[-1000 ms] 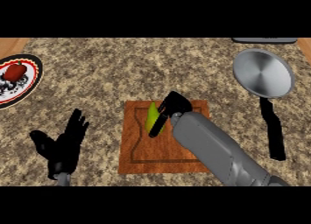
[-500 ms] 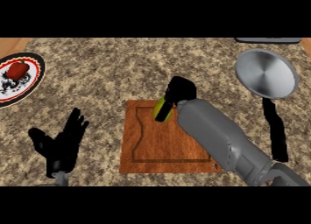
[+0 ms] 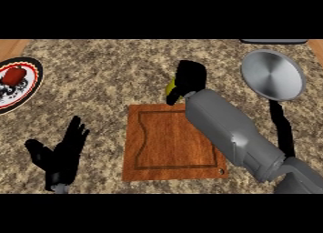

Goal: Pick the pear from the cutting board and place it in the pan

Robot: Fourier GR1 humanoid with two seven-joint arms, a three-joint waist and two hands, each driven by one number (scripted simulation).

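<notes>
**Right hand [image 3: 189, 81] grips pear over the surface, past the cutting board**

The black fingers [image 3: 191, 70] are curled round the pear [image 3: 170, 87], only a yellow-green sliver of it showing at their left side. Just beneath them lies the far edge of the wooden cutting board [image 3: 169, 141]. To their right, apart from them, the round metal pan [image 3: 274, 74] sits on the speckled surface [image 3: 103, 68], its black handle [image 3: 282, 129] pointing toward the robot. Far to their left is a plate [image 3: 31, 88] bearing a red item [image 3: 14, 75]. The left hand [image 3: 59, 154] rests open, fingers up, left of the board.
</notes>
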